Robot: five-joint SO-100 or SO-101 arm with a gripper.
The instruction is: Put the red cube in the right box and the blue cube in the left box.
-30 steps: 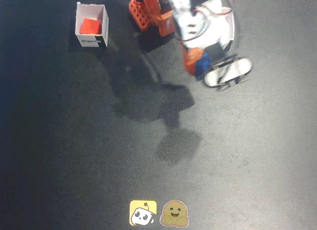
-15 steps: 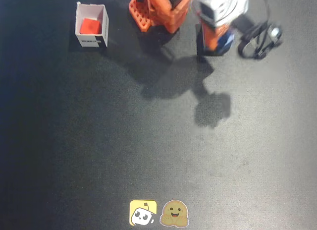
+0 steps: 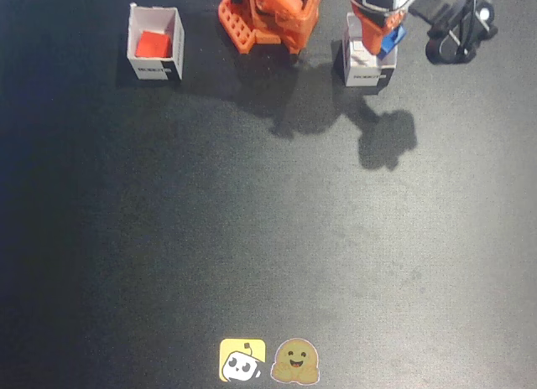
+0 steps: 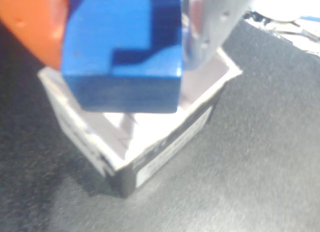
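Gripper (image 4: 125, 47): clamped on the blue cube (image 4: 125, 52), jaws only as far apart as the cube is wide; the orange jaw presses its left face and the pale grey jaw its right face in the wrist view.

Gripper position: right over the right-hand box (image 3: 366, 64) in the fixed view, up at the top edge of the bench (image 3: 268, 238).

Blue cube: in the air, held above the open mouth of that box (image 4: 145, 142); whether its underside touches the rim, I cannot tell. In the fixed view only a sliver of blue (image 3: 391, 40) peeks out beside the orange jaw.

Blue cube, looks: bright blue, plain faces, sharp edges, with a stepped dark shadow across the near face (the bottom band reads darker still). It is blurred in the wrist view.

Right-hand box: small white open-top carton with a dark label strip on the near side, standing on the bench; its inside floor shows white below the cube.

Red cube (image 3: 153, 44): sitting inside the left-hand box (image 3: 156, 66), well apart from the right-hand box, on the far side of the arm's orange base (image 3: 268, 20).

Red cube, looks: bright red-orange, plain top face, lying low between the white walls.

Further off: two stickers, one yellow (image 3: 242, 360) and one a smiling face (image 3: 295, 362), lie far from the right-hand box at the opposite edge of the bench.
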